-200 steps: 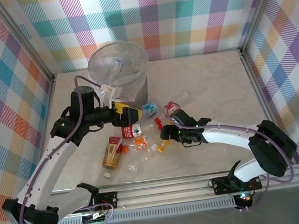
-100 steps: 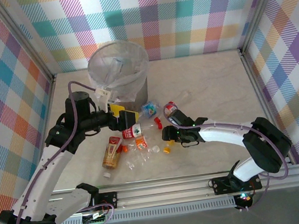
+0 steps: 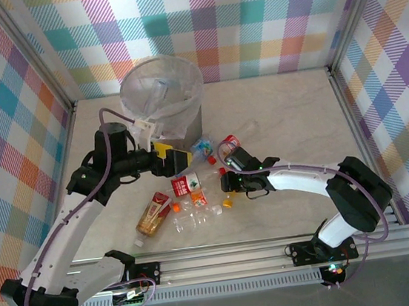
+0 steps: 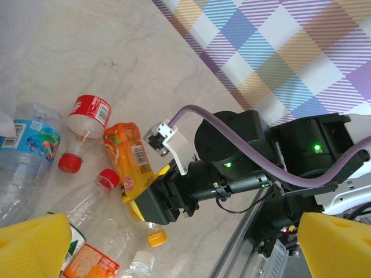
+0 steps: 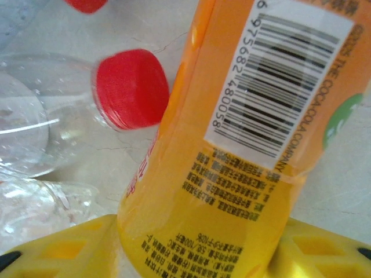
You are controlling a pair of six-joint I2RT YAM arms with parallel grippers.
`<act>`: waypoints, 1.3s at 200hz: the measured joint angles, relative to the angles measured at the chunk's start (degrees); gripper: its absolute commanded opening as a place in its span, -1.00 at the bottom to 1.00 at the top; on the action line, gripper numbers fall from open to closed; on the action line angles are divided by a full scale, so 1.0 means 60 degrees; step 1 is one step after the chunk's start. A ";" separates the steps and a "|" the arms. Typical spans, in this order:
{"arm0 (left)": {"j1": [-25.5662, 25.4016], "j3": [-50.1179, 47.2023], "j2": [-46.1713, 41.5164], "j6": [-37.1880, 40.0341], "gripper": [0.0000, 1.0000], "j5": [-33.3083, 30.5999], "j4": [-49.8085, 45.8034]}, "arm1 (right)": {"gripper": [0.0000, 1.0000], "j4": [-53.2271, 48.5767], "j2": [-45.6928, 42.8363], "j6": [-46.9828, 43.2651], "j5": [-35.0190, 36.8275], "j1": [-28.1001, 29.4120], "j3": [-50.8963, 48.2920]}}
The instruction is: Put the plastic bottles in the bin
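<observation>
At 11 o'clock on the table (image 3: 289, 113), the bin (image 3: 190, 128), upright and bag-lined. Scattered at 5 o'clock from it, the plastic bottles (image 3: 187, 185), lying flat. Over their 12 o'clock edge, the left gripper (image 3: 175, 156), spread wide, holding nothing. At their 3 o'clock edge, the right gripper (image 5: 191, 255), pads pressed on both sides of an orange bottle (image 5: 243, 116). Just beside that at 9 o'clock, a red cap (image 5: 130, 87).

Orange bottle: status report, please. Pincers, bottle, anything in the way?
Left pincer open, empty. Right pincer shut on orange bottle, bottle lying on table. Clear red-capped bottle close beside it.
</observation>
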 measured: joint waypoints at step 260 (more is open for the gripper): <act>-0.0572 0.1555 0.2994 -0.1982 0.95 0.0619 0.1377 | 0.12 -0.0273 -0.3734 -0.4255 -0.0262 -0.0200 -0.0200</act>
